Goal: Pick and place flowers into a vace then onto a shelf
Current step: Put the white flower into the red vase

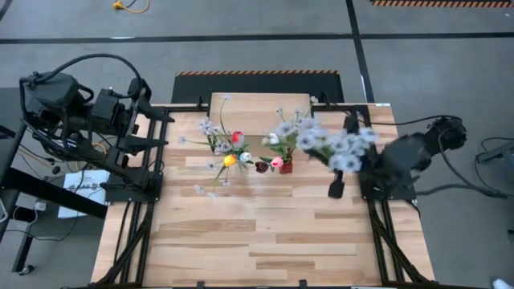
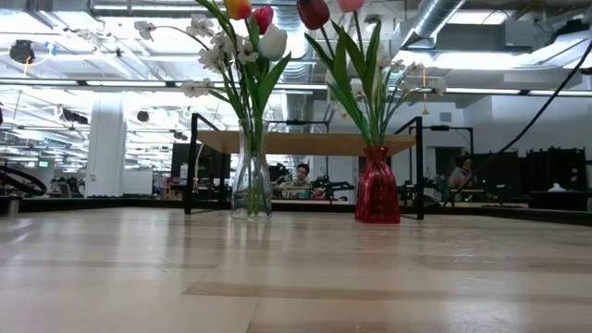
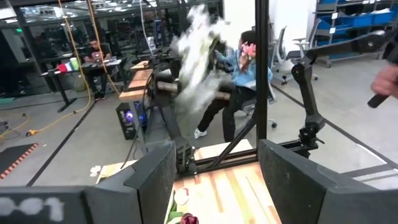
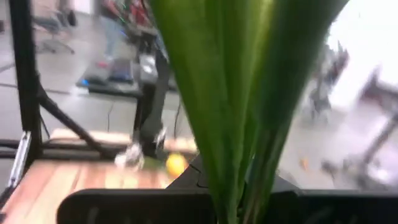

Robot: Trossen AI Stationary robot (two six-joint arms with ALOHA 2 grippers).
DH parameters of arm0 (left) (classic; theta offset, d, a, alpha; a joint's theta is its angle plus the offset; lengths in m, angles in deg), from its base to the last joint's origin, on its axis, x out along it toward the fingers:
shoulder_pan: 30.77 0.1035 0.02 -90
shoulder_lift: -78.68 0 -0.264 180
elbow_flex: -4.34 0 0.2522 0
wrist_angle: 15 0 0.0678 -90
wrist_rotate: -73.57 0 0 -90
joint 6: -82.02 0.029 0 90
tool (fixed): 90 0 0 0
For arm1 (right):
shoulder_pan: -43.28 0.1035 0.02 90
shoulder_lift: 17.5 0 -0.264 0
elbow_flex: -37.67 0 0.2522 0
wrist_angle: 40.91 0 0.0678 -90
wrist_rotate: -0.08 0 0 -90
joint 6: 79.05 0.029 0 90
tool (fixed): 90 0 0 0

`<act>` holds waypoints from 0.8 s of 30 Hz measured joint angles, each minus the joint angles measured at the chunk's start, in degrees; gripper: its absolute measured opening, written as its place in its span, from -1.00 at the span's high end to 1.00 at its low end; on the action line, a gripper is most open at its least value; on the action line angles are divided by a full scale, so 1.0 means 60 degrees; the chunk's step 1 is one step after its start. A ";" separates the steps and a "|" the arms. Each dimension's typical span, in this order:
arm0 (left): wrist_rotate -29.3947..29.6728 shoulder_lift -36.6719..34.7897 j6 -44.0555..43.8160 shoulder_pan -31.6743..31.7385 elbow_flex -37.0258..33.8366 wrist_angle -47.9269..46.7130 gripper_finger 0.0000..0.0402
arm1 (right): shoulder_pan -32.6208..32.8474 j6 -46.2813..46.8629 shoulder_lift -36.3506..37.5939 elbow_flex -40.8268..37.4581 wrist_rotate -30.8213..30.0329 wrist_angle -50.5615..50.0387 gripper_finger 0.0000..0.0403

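Gripping a bunch of flowers [image 4: 242, 106] by its green stems, the right gripper [image 1: 353, 164] has its fingers clenched on the bundle; in the high view the pale lilac-white blossoms hang blurred at centre right of the frame, just right of the red vase [image 1: 286, 167]. That red vase [image 2: 376, 185] holds tulips and white sprays and stands on the surface, right of centre in the low view. A clear glass vase [image 2: 251, 180] with red, yellow and white tulips plus sprays stands to its left, apart from it. The shelf [image 2: 305, 142] shows behind both vases in the low view; in the high view it lies at upper centre. The left gripper [image 3: 214, 180] is parked at the upper left of the high view, off the surface, fingers released and empty.
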 joint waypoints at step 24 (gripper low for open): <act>0.0562 0.0015 0.0164 0.0004 -0.0004 0.0083 -0.09 | -0.3371 -0.1332 0.5026 -0.6105 0.4957 0.5078 1.00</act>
